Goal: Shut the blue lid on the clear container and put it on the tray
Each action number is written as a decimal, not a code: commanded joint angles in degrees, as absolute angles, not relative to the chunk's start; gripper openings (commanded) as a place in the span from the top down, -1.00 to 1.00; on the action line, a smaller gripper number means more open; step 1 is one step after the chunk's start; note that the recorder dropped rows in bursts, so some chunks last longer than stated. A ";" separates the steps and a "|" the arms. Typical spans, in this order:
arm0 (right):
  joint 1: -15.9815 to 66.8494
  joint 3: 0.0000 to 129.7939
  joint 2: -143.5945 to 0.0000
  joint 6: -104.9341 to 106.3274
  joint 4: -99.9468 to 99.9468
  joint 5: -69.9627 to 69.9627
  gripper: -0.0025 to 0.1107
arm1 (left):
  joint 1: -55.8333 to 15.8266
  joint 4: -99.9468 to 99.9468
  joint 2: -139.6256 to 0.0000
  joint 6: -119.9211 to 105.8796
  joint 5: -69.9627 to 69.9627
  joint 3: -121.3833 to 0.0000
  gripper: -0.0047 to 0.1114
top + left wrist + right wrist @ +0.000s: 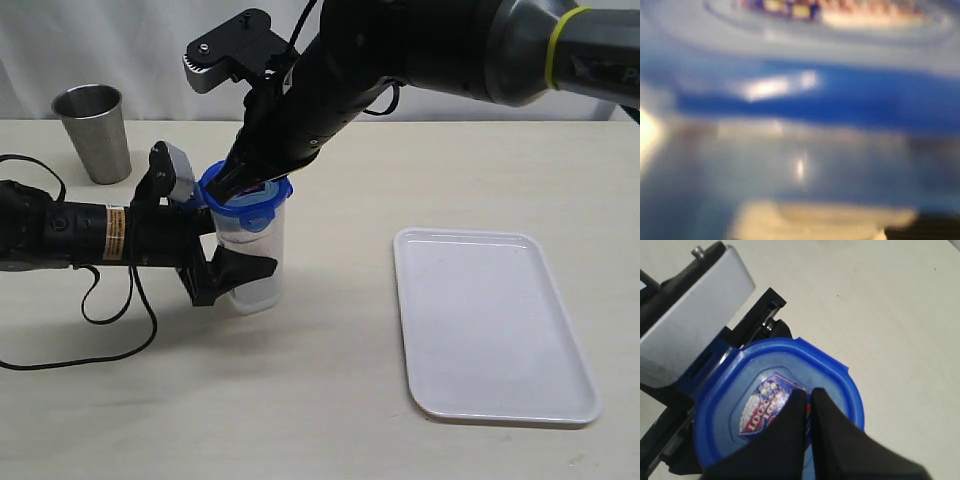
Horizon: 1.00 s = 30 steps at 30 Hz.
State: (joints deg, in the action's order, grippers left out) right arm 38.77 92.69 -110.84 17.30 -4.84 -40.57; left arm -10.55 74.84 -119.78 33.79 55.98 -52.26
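Beige tabletop [330, 430] runs under a white backdrop. Left of centre the tall, translucent clear container [265, 270] stands upright on it. The left gripper [235, 252] is clamped around its side, one black finger visible in front. The rounded-octagonal blue lid [258, 216] sits on its rim. The right gripper [809, 395] points down from above, its dark fingers drawn almost together. They hold nothing, and their tips rest on the lid's sticker [762, 407]. The flat white rectangular tray [495, 330] lies well apart to the right. A grey steel cup [93, 130] stands back left.
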 commanded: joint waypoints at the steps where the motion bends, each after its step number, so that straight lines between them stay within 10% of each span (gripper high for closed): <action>1: 38.49 91.96 -112.35 17.10 -4.09 -45.28 0.88 | -10.66 77.34 -119.48 34.82 54.42 -52.18 -0.50; 20: 38.49 91.96 -112.35 16.76 -4.09 -45.77 0.88 | -10.69 71.67 -122.39 30.86 52.97 -52.07 -0.49; 30: 38.49 91.96 -112.35 16.47 -4.09 -46.65 0.88 | -10.69 72.74 -122.51 27.23 56.58 -52.17 0.92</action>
